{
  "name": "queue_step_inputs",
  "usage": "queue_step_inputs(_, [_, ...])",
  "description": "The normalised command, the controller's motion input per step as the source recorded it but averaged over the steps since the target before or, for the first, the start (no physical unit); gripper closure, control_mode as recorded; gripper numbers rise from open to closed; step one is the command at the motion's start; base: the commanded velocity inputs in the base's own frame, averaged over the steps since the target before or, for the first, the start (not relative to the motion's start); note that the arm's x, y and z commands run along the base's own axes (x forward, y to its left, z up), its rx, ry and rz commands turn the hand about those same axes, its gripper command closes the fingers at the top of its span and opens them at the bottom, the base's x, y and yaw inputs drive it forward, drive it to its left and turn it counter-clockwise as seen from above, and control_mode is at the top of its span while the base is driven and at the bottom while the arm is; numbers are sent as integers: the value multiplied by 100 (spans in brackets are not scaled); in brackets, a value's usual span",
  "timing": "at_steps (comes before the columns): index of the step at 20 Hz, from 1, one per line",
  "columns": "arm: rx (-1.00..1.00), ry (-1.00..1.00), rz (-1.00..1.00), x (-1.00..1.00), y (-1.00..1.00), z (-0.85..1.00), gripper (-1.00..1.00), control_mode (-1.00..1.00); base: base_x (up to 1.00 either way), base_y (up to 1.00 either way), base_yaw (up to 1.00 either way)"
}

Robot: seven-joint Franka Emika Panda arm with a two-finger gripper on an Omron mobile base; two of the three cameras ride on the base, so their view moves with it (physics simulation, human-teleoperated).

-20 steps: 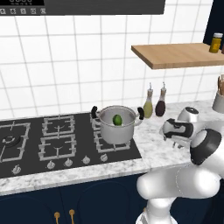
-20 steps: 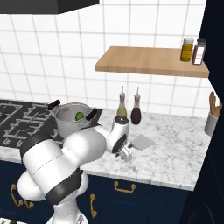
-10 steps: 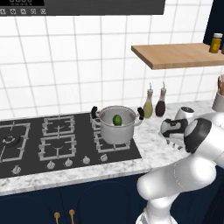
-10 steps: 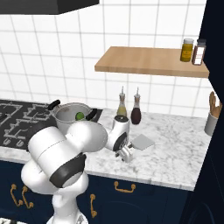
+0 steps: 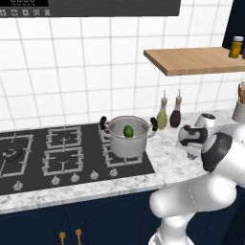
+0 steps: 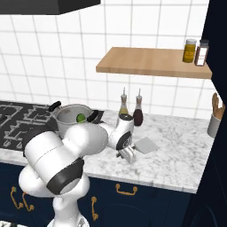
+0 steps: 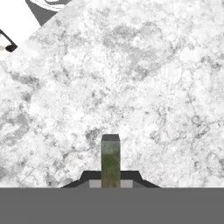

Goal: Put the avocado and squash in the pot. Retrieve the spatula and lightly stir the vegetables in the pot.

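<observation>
**Pincer low over bare marble, pot far to its side**

Left base view: one steel pot [image 5: 127, 141] stands on the hob, holding one green avocado [image 5: 128, 130]. From the pot, the pincer [image 5: 191, 154] lies toward 3 o'clock, well apart, down near the tabletop [image 5: 167, 160]. Two bottles [image 5: 169, 113] stand behind, between pot and pincer. No squash or spatula can be made out.

Right base view: the pincer [image 6: 127, 154] hangs just above the marble beside one flat grey square [image 6: 146, 145], which lies at its 2 o'clock. The pot [image 6: 73, 116] sits toward 10 o'clock from it, avocado [image 6: 80, 118] inside.

Hand view: the pincer [image 7: 110, 166] points at plain marble; a greenish upright sliver shows between its tips, too unclear to name. Whether the jaws are apart or together cannot be told.
</observation>
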Motion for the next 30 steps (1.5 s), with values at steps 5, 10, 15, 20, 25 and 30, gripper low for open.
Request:
queue_step_inputs(5, [0,-11,0,-77,34,96,100,-100,0,0,0])
queue_step_inputs(10, [11,0,0,-98,60,100,100,-100,0,0,0])
queue_step_inputs(15, [12,-1,0,-81,65,100,100,-100,0,0,0])
queue_step_inputs(20, [18,3,0,-32,84,100,100,-100,0,0,0])
queue_step_inputs(25, [26,9,1,1,76,100,100,-100,0,0,0])
queue_step_inputs(30, [27,6,2,30,69,97,100,-100,0,0,0])
